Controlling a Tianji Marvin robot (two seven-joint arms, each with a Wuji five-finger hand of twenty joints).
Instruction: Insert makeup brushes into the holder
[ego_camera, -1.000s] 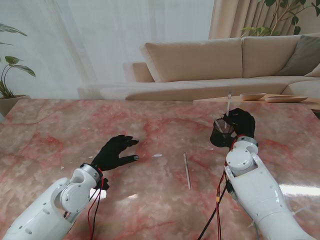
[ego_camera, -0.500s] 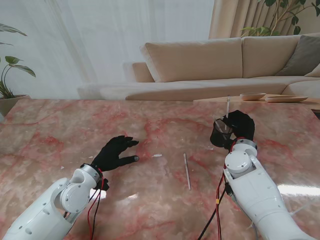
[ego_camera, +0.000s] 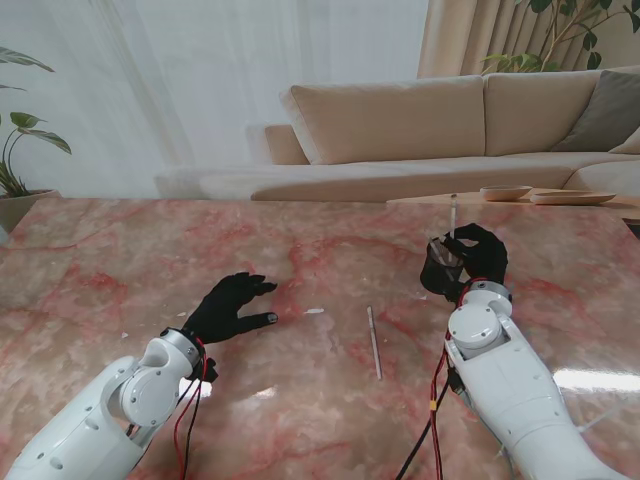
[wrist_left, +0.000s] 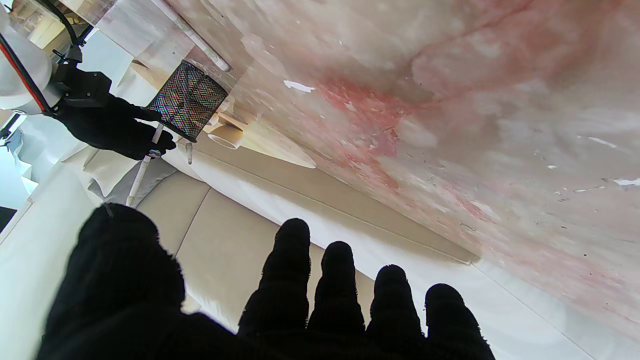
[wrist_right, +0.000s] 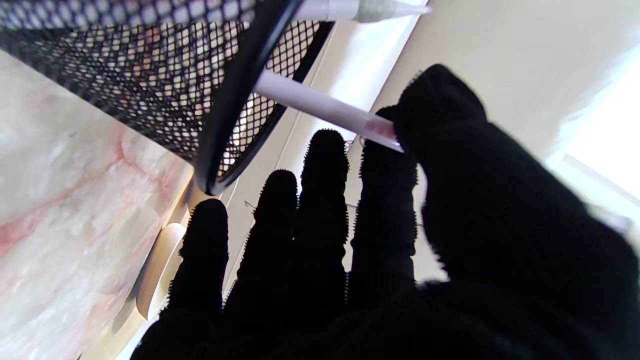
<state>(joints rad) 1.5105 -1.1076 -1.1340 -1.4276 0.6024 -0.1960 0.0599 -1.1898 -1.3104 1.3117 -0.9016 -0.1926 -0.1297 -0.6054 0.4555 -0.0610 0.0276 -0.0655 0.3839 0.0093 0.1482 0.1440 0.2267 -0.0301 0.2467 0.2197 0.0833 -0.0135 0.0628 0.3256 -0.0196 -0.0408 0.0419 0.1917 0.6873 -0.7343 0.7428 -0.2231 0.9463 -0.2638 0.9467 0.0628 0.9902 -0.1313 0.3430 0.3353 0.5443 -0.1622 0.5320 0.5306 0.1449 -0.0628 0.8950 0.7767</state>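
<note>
1. A pink and red marble desk (ego_camera: 300, 400) fills the stand view, with a beige sofa (ego_camera: 400, 120) beyond its far edge.
2. The black mesh metal brush holder (ego_camera: 442, 268) stands upright near the far right part of the desk.
3. The right hand (ego_camera: 478, 250), in a black glove, sits just beside the holder on its right and far side.
4. In the right wrist view, the thumb and index fingertip (wrist_right: 387, 150) pinch a thin white-handled makeup brush (wrist_right: 325, 107) near its end; the other fingers are extended alongside.
5. That held brush slants over the holder's rim, its lower part inside the mesh cup and its top rising above the hand.
6. A second slim white makeup brush (ego_camera: 374, 342) lies flat on the desk near the middle, left of the holder and nearer to me.
7. The left hand (ego_camera: 232, 306), also black-gloved, hovers or rests low over the desk left of centre, fingers spread apart and holding nothing.
8. A small white scrap (ego_camera: 315, 311) lies between the left hand and the loose brush.
</note>
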